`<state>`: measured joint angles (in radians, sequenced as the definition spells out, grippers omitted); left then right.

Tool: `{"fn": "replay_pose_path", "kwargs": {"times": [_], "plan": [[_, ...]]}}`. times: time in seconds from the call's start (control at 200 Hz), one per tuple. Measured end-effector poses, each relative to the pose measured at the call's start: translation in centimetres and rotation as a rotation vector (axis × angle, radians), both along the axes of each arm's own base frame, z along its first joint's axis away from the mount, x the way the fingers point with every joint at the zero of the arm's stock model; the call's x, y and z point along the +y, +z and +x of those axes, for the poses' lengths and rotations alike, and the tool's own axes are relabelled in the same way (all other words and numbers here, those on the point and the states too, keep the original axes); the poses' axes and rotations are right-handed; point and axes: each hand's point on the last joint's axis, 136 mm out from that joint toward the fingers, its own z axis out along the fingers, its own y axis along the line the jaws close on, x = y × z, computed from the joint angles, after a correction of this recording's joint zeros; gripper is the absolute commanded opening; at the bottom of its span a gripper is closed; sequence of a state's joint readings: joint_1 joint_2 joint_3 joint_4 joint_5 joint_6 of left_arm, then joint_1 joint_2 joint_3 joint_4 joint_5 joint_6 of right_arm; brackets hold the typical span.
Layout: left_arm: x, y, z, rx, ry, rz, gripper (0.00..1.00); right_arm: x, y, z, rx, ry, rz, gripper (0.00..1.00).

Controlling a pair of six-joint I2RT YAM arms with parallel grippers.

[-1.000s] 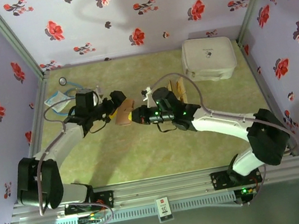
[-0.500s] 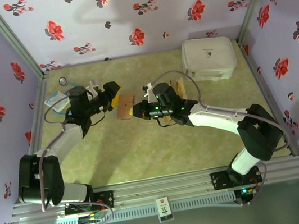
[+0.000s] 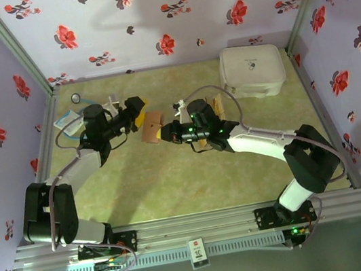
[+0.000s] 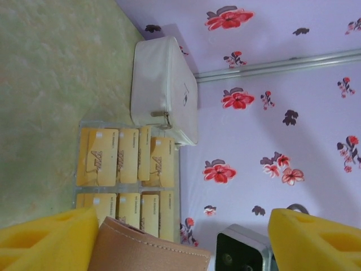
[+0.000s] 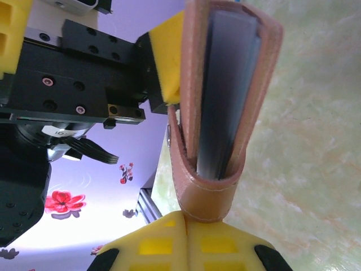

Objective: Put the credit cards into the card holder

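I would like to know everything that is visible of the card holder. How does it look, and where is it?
The card holder is a small reddish-brown wallet that looks like leather, with pale stitching along its edges. It is held between the two arms, its flaps slightly spread, with a grey inner layer showing between them. The right gripper is shut on its fold. One yellow finger of the open left gripper touches one flap.

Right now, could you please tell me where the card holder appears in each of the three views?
Top external: card holder at mid-table, held by the right gripper.
Left wrist: card holder at the bottom edge, left of centre, below the credit cards.
Right wrist: card holder upright at centre, fold pinched by the right gripper at the bottom.
Shared landmark: the green tabletop.
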<state>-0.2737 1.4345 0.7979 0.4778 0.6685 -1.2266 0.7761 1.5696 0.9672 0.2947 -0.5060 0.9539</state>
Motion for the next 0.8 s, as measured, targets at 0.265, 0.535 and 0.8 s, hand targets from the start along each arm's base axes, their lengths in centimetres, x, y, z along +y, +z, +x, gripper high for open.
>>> {"fn": "replay_pose_path", "kwargs": {"times": [0.265, 0.535, 0.8], "plan": [[0.4, -2.4, -0.4, 0.034, -0.024, 0.024, 0.86, 0.2, 1.0, 0.1, 0.002, 0.014, 0.025, 0.0], [0.0, -2.6, -0.5, 0.036, -0.062, 0.008, 0.85, 1.1, 2.2, 0.6, -0.004, 0.021, 0.082, 0.0], [-0.1, -0.3, -0.2, -0.023, -0.078, -0.062, 0.66, 1.6, 0.4, 1.5, 0.033, 0.012, 0.083, 0.0]]}}
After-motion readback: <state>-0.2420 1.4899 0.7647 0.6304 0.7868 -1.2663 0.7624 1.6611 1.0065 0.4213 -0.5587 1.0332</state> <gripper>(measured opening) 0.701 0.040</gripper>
